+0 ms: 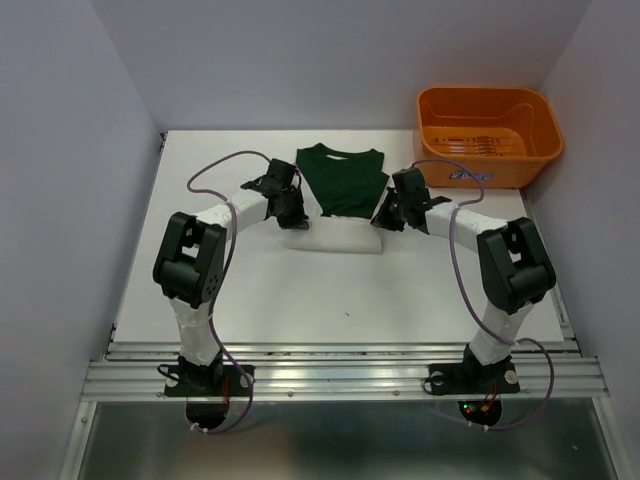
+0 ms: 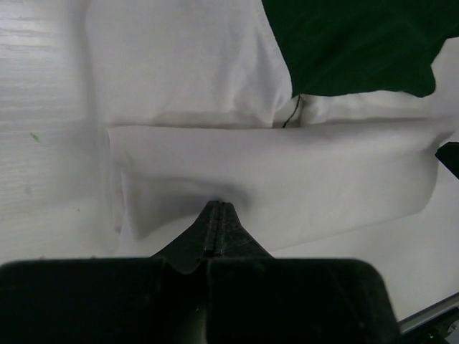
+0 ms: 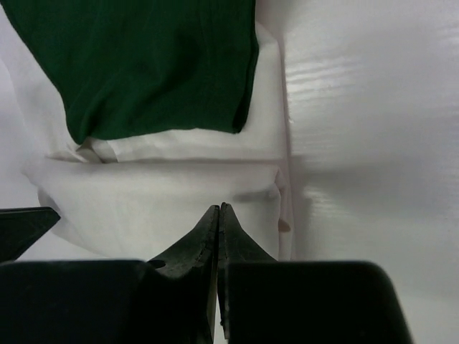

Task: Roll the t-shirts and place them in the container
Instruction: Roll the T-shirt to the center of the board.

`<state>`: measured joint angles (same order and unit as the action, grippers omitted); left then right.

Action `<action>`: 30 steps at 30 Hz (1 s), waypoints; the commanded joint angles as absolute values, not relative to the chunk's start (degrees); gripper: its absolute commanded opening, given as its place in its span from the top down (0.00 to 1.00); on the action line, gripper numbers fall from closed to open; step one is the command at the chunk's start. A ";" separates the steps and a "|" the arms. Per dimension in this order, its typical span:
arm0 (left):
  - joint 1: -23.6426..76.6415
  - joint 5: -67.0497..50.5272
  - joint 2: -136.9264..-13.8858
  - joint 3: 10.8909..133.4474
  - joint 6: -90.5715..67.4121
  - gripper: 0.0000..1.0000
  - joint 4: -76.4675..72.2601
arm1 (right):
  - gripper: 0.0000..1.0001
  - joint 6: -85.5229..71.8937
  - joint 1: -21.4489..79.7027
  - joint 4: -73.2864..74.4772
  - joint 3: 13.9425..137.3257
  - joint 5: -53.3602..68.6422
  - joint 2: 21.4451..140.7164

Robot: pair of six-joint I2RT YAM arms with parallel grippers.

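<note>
Pressing together along a hairline seam, the jaws of the left gripper (image 2: 217,209) are matte black and wedge-shaped. Their tip meets the near face of a rolled band of white cloth, and no fabric shows between them. The jaws of the right gripper (image 3: 219,209) are likewise closed tight, their tip on the same band near its right end. Whether any cloth is caught there cannot be told.

The band is the lower part of the soft white cloth t-shirt with dark green shoulders and neckline (image 1: 340,185). It forms a low, smooth, rounded roll lying crosswise between the two grippers. Beyond the roll the shirt lies flat, first white, then the matte green yoke, with the neckline toward the far edge. A thin dark thread hangs at the green hem in the left wrist view.

The shirt lies on the far half of the white, faintly grained table (image 1: 300,290). A rectangular orange plastic basket with rounded corners (image 1: 488,135) sits at the far right corner, well apart from the shirt. Purple cables (image 1: 215,175) arch beside each arm.
</note>
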<state>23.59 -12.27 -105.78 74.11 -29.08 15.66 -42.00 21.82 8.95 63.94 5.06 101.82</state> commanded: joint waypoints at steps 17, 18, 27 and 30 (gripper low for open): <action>23.99 -9.06 -106.45 67.34 -26.89 1.00 13.54 | 0.99 -41.04 26.45 7.38 59.25 3.61 104.16; 24.17 -8.18 -105.39 64.80 -26.98 1.00 13.62 | 0.99 -41.39 27.06 7.38 56.89 2.99 102.15; 24.61 -3.96 -94.31 53.01 -29.18 1.00 14.41 | 0.99 -53.16 40.77 5.18 42.81 -2.01 89.83; 24.61 -3.60 -93.25 52.56 -29.88 1.00 14.50 | 0.99 -58.52 46.83 4.84 40.26 -4.48 87.02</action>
<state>24.56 -6.61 -95.07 54.02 -29.28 11.70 -51.11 41.04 4.60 43.13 0.08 90.19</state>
